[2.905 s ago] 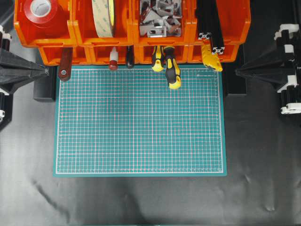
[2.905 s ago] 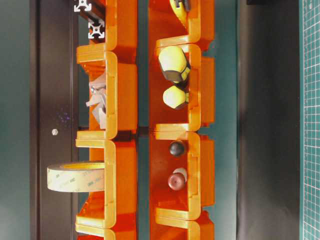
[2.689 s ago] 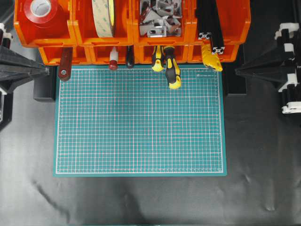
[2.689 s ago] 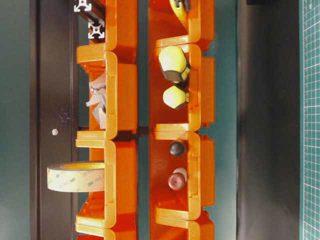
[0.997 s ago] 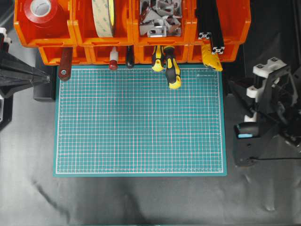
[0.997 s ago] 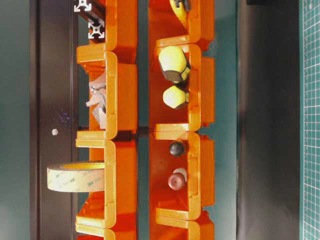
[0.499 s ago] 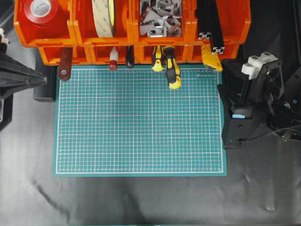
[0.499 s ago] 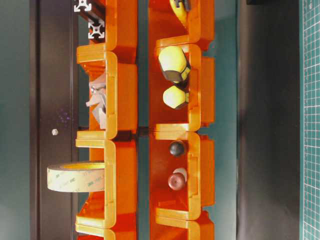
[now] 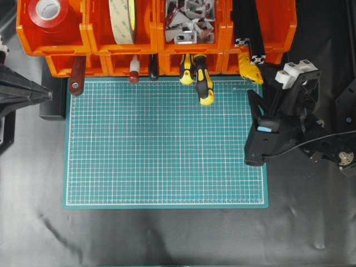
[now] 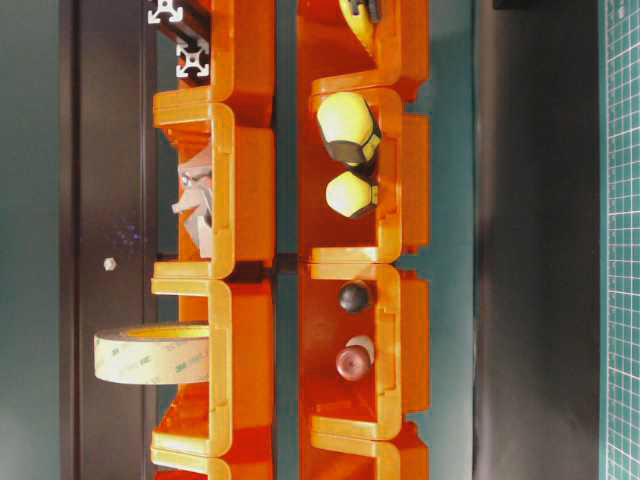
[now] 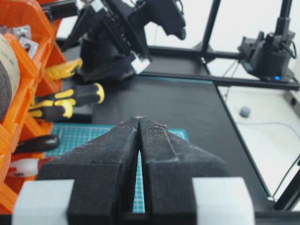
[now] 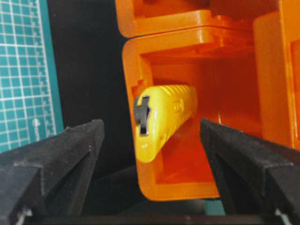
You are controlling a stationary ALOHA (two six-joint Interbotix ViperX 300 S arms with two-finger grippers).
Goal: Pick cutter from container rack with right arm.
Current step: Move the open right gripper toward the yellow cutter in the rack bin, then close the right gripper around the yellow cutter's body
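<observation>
Overhead view: the cutter (image 9: 250, 68) is seen only in part, its yellow end sticking out of the lower right bin of the container rack (image 9: 156, 33); the rest is hidden under the upper tier. The right arm (image 9: 281, 117) is placed just beside that bin, over the green mat's (image 9: 164, 142) right edge. Its fingers show spread apart near the cutter's end, so the jaw state reads as open here. The left gripper (image 9: 47, 95) is cut off at the frame edge, near the rack's left end.

Table-level view: only a sliver of the cutter (image 10: 358, 12) is caught at the top edge, inside the rack (image 10: 240, 200). Neither arm is shown.

Left wrist view: the left gripper (image 11: 139, 119) is seen with its fingers pressed together, nothing between them. The cutter (image 11: 63, 69) is visible far off beside the rack.

Right wrist view: the right gripper (image 12: 150, 140) is spread wide. The cutter (image 12: 161, 117) lies tilted in the bin, framed between the two fingers (image 12: 61, 150), not touched by either.
</observation>
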